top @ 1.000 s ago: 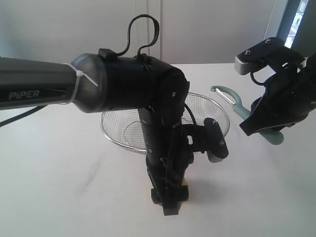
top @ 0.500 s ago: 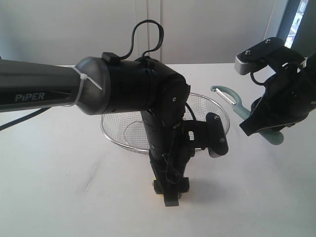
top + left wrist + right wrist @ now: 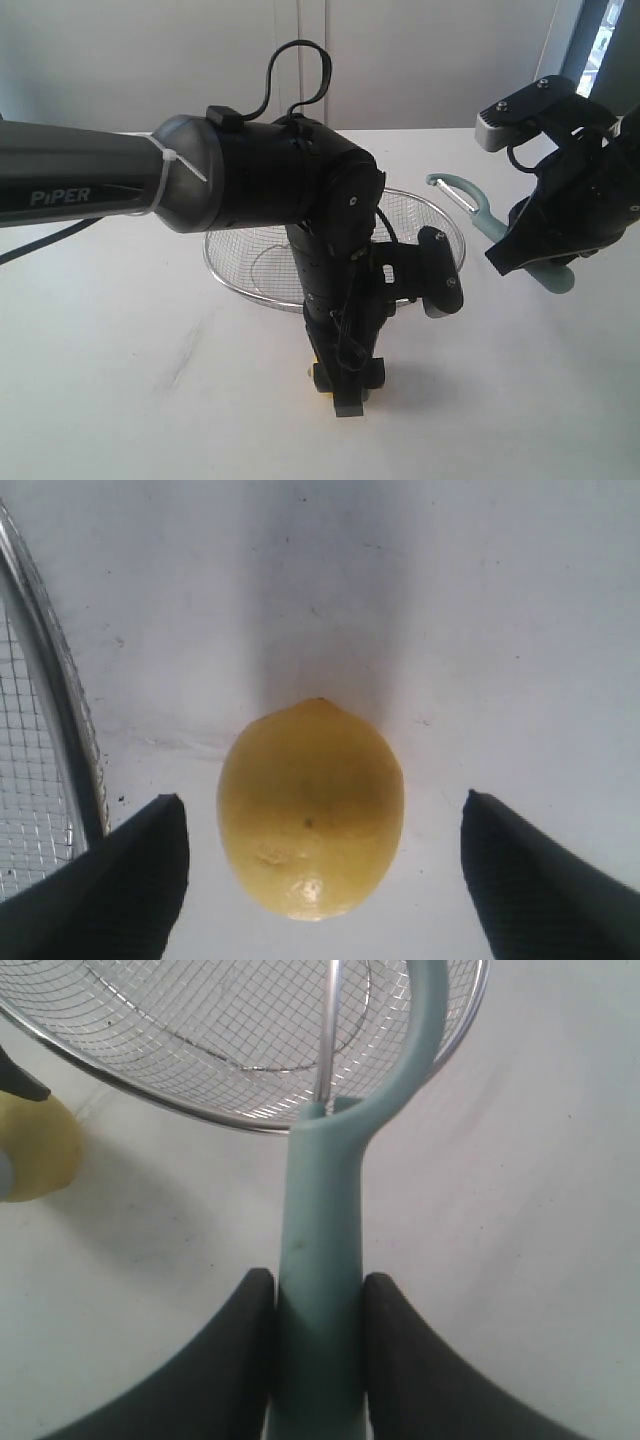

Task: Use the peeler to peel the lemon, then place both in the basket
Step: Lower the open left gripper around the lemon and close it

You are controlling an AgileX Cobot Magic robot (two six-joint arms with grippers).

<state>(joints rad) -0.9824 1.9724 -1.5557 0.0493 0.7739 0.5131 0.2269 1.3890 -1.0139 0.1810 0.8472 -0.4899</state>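
Though exterior view barely shows lemon (image 3: 311, 810), spread left pincer (image 3: 318, 800) flanks it; right pincer (image 3: 319, 1280) pinches peeler (image 3: 320, 1185).

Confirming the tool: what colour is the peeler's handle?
The peeler handle is pale teal-green; best in right wrist view.

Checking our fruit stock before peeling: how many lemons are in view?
1. The lemon lies on the table between the fingers of the open left hand, beside the basket rim. The arm may hide others.

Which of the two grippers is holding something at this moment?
The right gripper: it is shut on the teal handle of the peeler. The left gripper stands open, the lemon lying untouched between its jaws.
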